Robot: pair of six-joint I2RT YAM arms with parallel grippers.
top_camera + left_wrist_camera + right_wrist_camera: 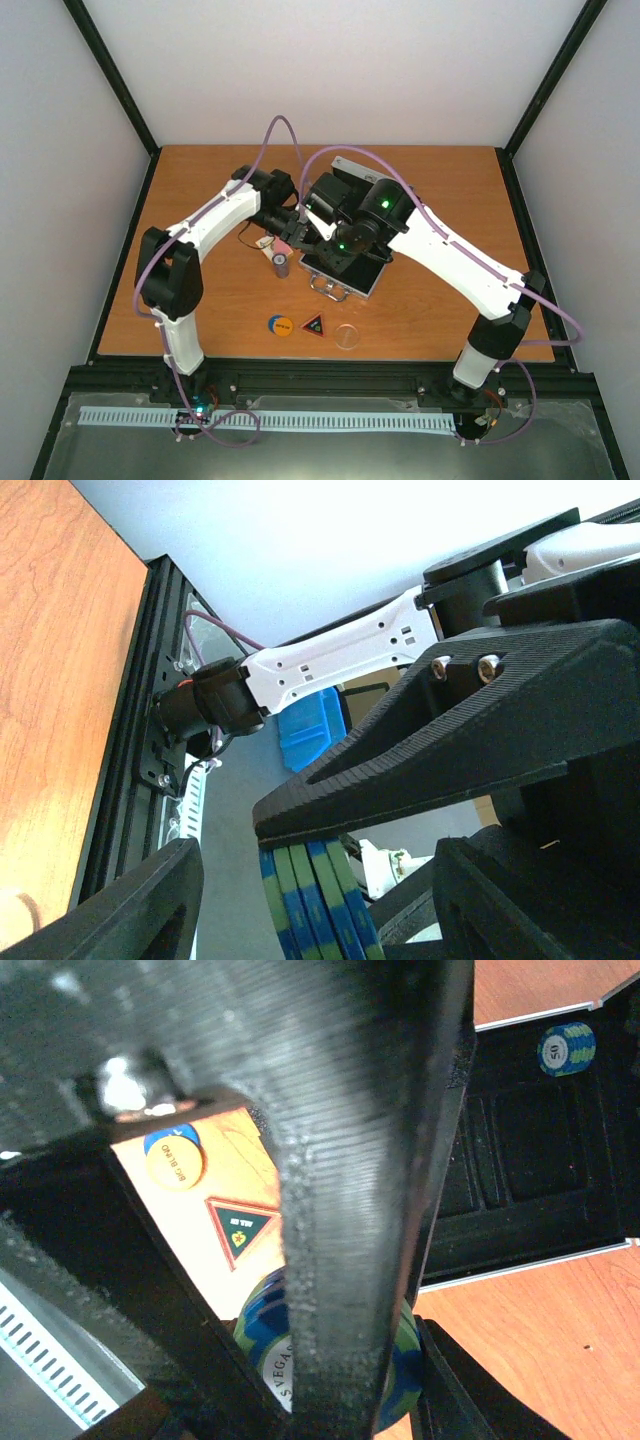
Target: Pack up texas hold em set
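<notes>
Our right gripper [315, 238] is clamped on a short chip stack [260, 1330], held above the open case [520, 1160]. Our left gripper [320, 920] stands open around the stack, not touching it. The chips look stiff, slick and loose against one another, so we judge the flat end faces the safest hold.

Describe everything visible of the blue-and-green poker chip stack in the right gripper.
The stack of blue-and-green poker chips is about five round, plastic-looking discs pressed face to face, rims striped blue and green, the end face blue and green with a white centre and partly hidden lettering. The right gripper clamps it between its ribbed black fingers; nothing else visibly touches it. It is held above the open black-lined silver case.
</notes>
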